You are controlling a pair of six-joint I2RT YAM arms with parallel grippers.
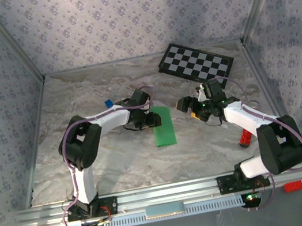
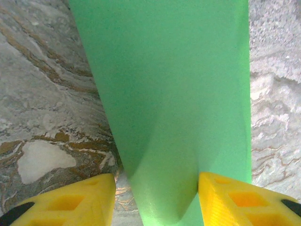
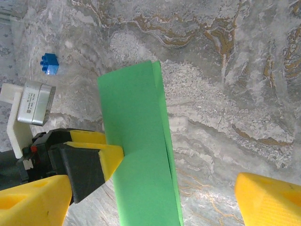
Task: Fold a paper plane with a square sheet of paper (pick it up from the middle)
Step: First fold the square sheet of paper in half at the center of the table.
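1 green paper sheet (image 1: 163,126), 1 checkerboard (image 1: 195,62), 1 blue block (image 1: 108,104), 2 grippers.

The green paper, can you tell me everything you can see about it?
The green paper is thin, bright and plain, folded into a long narrow strip with its layers showing along one edge. It lies on the marble table, between the two arms. The left gripper's yellow fingers are on either side of one long edge, which buckles into a crease there.

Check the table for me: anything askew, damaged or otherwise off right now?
Nothing damaged. The green paper is folded into a narrow strip, its layers slightly misaligned along one long edge in the right wrist view. The left gripper's fingers stand apart at one side, buckling it there. The checkerboard lies askew at the back.
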